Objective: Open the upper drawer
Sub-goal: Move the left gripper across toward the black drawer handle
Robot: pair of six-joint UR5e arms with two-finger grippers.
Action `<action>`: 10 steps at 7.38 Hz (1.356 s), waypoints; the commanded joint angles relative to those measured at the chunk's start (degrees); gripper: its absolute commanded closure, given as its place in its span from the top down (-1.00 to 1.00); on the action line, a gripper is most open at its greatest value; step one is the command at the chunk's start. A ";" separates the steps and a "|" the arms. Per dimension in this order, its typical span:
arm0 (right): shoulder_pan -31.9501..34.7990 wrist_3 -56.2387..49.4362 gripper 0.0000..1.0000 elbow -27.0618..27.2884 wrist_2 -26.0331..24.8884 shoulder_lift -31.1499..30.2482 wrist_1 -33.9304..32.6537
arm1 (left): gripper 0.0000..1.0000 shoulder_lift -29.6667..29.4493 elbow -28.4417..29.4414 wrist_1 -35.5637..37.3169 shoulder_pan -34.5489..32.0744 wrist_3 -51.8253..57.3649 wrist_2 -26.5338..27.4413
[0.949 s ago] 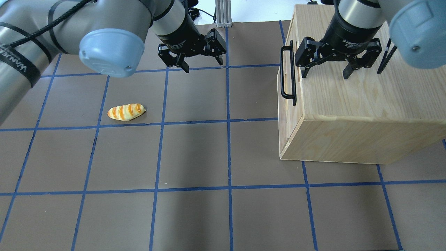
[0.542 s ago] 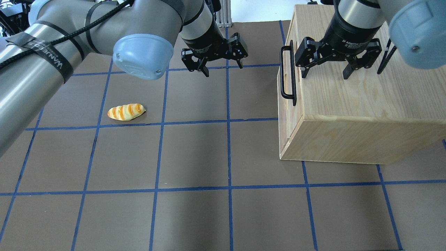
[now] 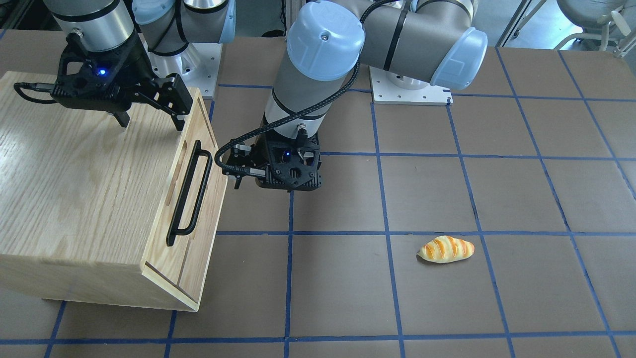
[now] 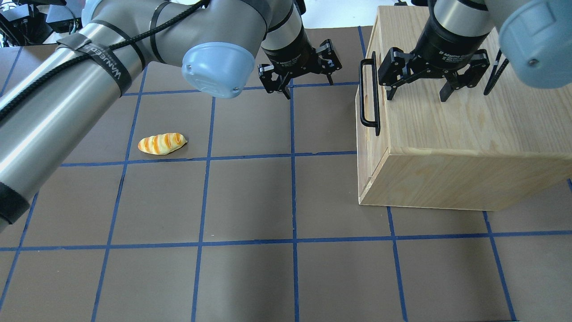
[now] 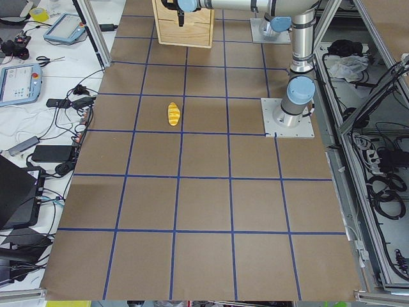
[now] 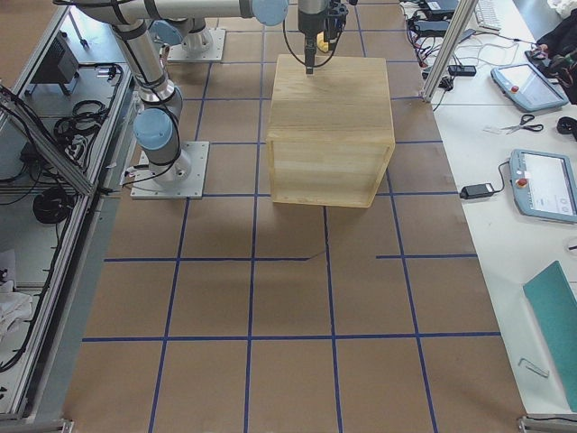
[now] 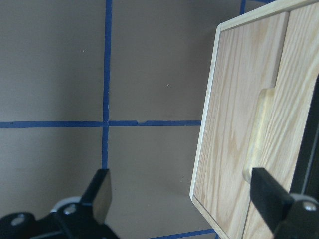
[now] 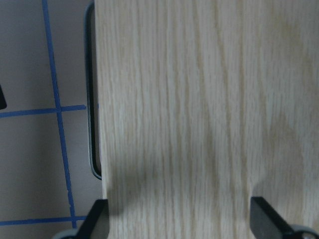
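The upper drawer (image 4: 365,67) sits shut in the oak cabinet (image 4: 464,129), its front flush with the body. Its black bar handle (image 4: 369,96) and oblong slot face the table's middle. They also show in the front view: the handle (image 3: 189,194) and the slot (image 3: 177,169). My left gripper (image 4: 298,84) is open and empty, high over the mat just left of the drawer front. In its wrist view (image 7: 182,199) the slot (image 7: 259,134) lies ahead on the right. My right gripper (image 4: 418,95) is open and empty, hovering over the cabinet top behind the handle.
A toy bread loaf (image 4: 161,143) lies on the brown mat at the left. A plain handle-less front panel (image 3: 201,248) sits below the upper drawer. Blue tape lines grid the mat (image 4: 250,201). The right arm's base plate (image 3: 410,92) is at the table's back.
My left arm has swung right, carrying its open gripper toward the cabinet's front. The right gripper, drawer and loaf have not moved.
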 commanded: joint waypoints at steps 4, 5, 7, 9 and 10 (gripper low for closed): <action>0.03 0.00 1.00 0.00 0.00 0.00 0.00 | 1.00 -3.76 2.36 3.01 -2.67 -3.12 -2.38; 0.03 0.00 1.00 0.00 -0.09 0.00 0.00 | 1.00 -4.29 2.36 4.14 -2.93 -3.11 -2.47; 0.03 0.00 1.00 0.00 0.00 0.00 0.00 | 1.00 -4.39 2.36 4.24 -3.46 -3.37 -3.69; 0.03 0.00 1.00 0.00 0.00 0.00 0.00 | 1.00 -4.47 2.36 4.33 -4.17 -1.37 -3.61; 0.03 0.00 1.00 0.00 -0.09 0.00 0.00 | 1.00 -4.47 2.36 4.24 -4.25 0.30 -3.70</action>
